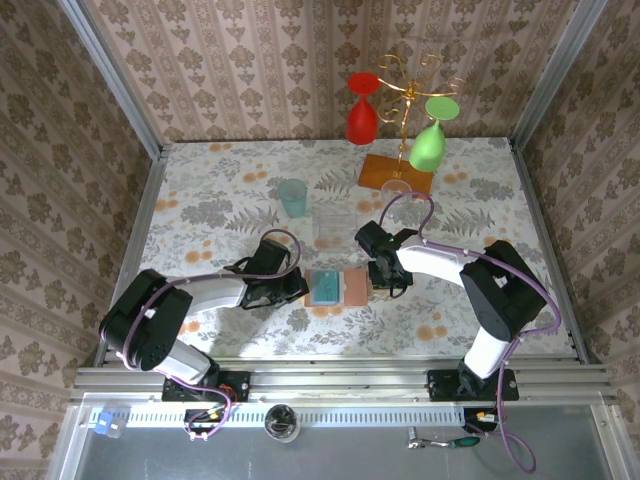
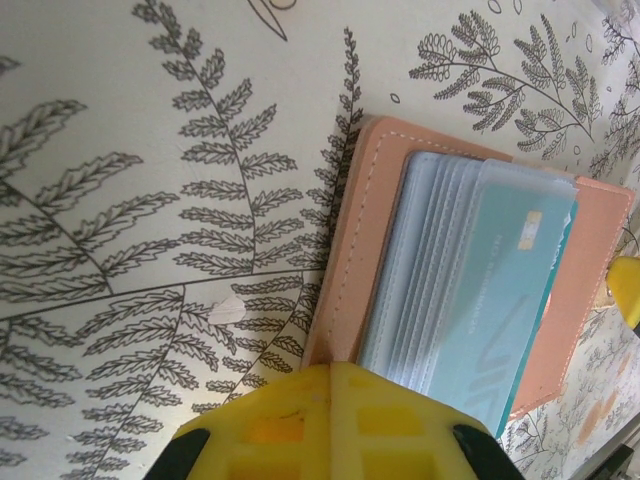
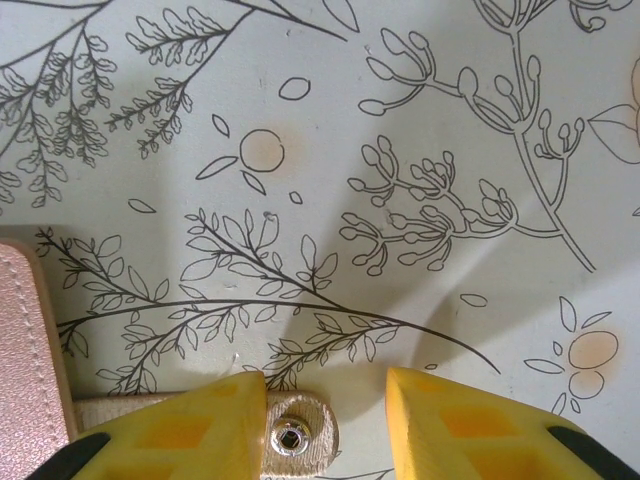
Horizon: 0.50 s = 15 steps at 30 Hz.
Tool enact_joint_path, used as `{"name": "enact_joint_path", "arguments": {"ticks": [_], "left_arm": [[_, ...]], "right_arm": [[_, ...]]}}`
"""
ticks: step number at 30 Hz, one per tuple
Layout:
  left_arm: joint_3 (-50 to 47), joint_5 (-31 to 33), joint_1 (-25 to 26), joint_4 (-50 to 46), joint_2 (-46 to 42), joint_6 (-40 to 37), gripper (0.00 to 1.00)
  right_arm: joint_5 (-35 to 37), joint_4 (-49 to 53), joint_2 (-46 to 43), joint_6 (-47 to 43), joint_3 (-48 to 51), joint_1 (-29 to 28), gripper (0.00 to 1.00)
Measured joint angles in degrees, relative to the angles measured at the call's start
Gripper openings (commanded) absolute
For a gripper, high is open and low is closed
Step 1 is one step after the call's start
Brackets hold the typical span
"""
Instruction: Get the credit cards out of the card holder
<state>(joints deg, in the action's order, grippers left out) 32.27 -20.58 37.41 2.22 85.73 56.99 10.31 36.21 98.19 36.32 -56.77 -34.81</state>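
- On the flowered table (image 1: 220,215), roughly midway between the two arms, the card holder (image 1: 353,289) lies open and flat, its tan leather facing up.
- A teal credit card (image 1: 324,287) sits on the left half of the holder, tucked into the pockets.
- From the left wrist camera the credit card (image 2: 500,300) lies on top of a stack of pale, layered pockets (image 2: 420,270), with the card holder's tan stitched border (image 2: 345,250) running along one side.
- The left gripper (image 2: 330,392) has its yellow fingers pressed together with no gap. Their tip is right at the near edge of the holder; whether it bears down on the leather cannot be told.
- The right gripper (image 3: 325,400) is low over the table with its fingers parted. The holder's snap tab (image 3: 292,436) lies between them, close against the left-hand finger and clear of the other. Nothing is gripped.
- Farther back on the table stand a teal tumbler (image 1: 292,197) and a glass rack (image 1: 400,120) with a red and a green glass hung on it, well apart from the holder.
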Motion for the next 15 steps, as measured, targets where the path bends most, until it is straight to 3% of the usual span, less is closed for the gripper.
{"name": "enact_joint_path", "arguments": {"ticks": [15], "left_arm": [[-1.3,1.2,0.0,-0.9,-2.4,0.4,0.01]], "right_arm": [[-1.7,-0.3,-0.4,-0.1,0.4,0.8,0.37]]}}
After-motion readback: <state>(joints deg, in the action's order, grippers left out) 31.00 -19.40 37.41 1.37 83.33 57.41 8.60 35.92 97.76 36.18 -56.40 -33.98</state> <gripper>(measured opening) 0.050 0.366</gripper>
